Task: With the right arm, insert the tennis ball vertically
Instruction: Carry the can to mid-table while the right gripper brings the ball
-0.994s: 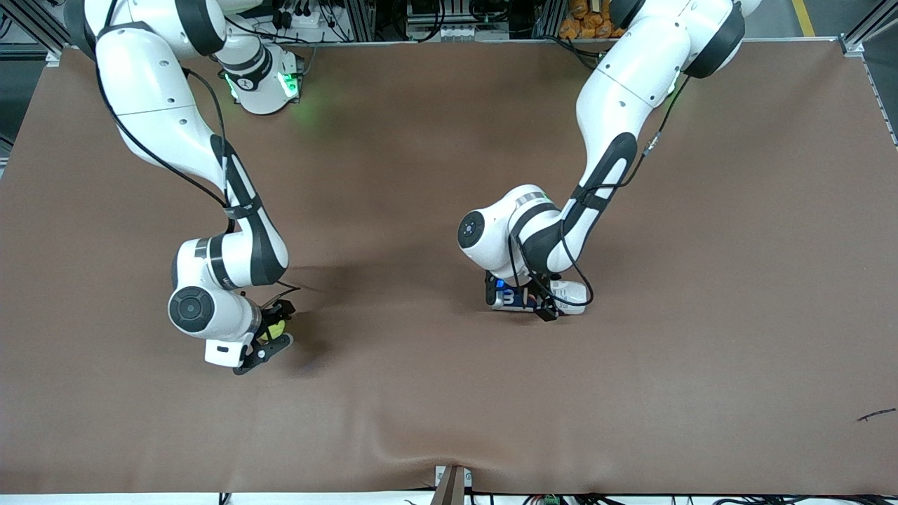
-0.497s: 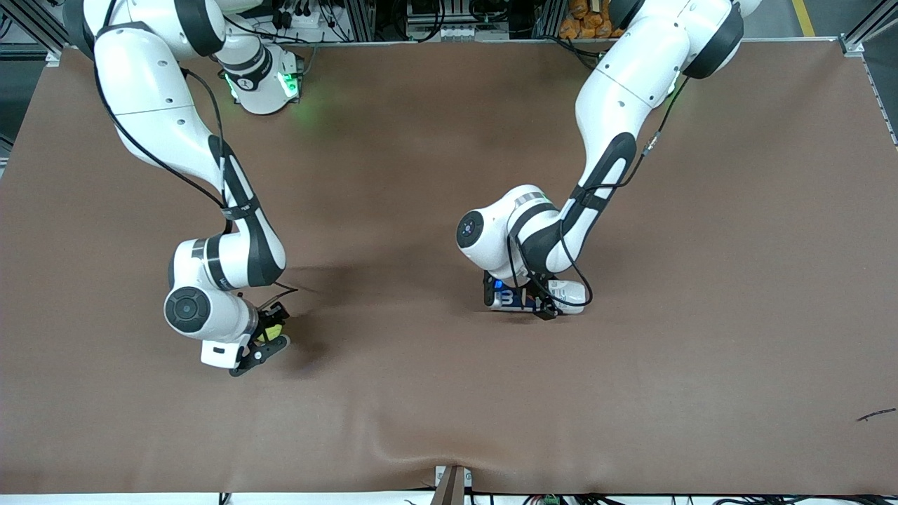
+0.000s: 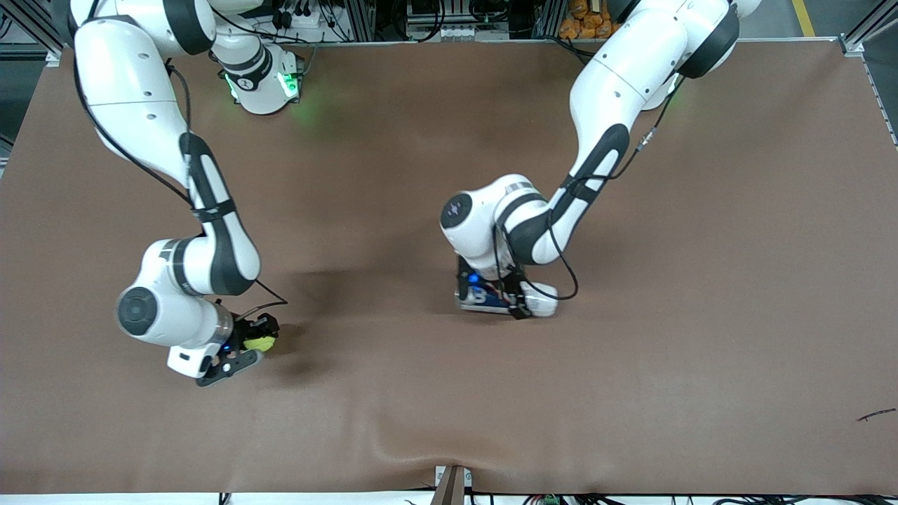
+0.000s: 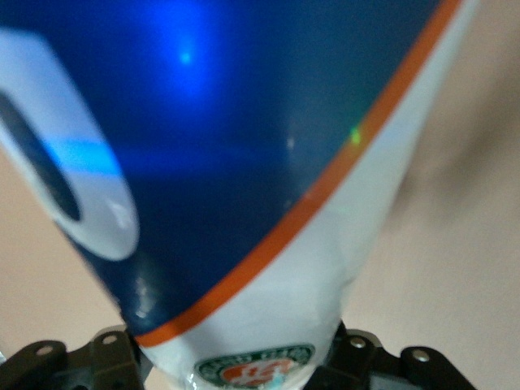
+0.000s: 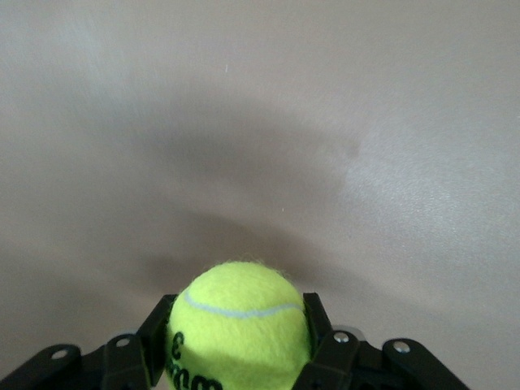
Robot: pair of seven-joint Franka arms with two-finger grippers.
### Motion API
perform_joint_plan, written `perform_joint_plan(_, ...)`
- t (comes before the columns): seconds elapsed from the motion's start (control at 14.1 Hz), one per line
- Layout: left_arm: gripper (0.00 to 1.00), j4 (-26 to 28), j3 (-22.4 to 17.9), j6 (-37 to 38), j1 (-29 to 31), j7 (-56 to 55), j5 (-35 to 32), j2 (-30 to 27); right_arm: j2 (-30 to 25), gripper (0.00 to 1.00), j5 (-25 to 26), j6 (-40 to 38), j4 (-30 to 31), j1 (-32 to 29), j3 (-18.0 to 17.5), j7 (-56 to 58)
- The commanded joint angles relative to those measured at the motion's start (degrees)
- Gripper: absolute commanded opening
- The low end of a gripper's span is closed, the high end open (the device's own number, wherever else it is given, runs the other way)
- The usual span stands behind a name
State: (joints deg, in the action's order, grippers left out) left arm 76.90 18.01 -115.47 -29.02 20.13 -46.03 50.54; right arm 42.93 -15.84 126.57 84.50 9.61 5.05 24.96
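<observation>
The right tool (image 3: 247,346) is clamped on the tennis ball (image 3: 259,343), toward the right arm's end of the counter (image 3: 701,315) and low over the brown cloth that covers it. In the right wrist view the yellow-green ball (image 5: 238,325) sits squarely between the two black fingers (image 5: 323,349), one pressed to each side, with a pale seam curving across its upper face and dark lettering on the lower part; under it there is only bare cloth with a soft shadow. The ball hangs clear of the cloth. The left tool (image 3: 504,300) is closed on a blue and white can (image 3: 506,299) near the middle of the counter — the can lies roughly lengthwise along the counter's long side, its white end toward the left arm's end. In the left wrist view the can (image 4: 244,179) fills almost the whole picture: a glossy blue body, an orange stripe running slantwise, a white portion carrying a small green-rimmed round badge, and black finger hardware at either side of it. The ball and the can are well apart, the ball slightly nearer to the front camera than the can. A small dark mark (image 3: 875,414) lies on the cloth toward the left arm's end, near the front edge.
</observation>
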Motion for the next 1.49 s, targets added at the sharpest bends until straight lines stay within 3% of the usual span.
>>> perform_joint_plan(0.0,0.78,-1.2,3.7,-6.8,1.2,-4.3,1.4,-1.0,-1.6,0.32,-7.0,-0.2,0.9,-1.4,-0.7,0.7)
perform_joint_plan(0.36,0.78,-1.0,5.5,-30.6,1.3,-12.5,10.5,-0.4,-5.2,0.32,-8.5,-1.6,1.1,0.6,-0.8,-8.8)
perform_joint_plan(0.78,0.77,-0.7,5.1,-53.3,-3.1,-17.8,23.3,5.3,-12.2,0.33,-8.6,-14.7,-0.8,1.5,-0.8,-22.3)
perform_joint_plan(1.07,0.77,-0.5,4.8,-68.4,-3.1,-17.8,24.1,12.9,-13.4,0.33,-8.8,-22.8,-5.0,1.3,-0.8,-33.8)
perform_joint_plan(1.42,0.78,-0.2,4.3,-75.6,-3.1,-17.6,23.8,17.1,-16.6,0.32,-9.7,-28.0,-4.6,5.8,-1.0,-55.0)
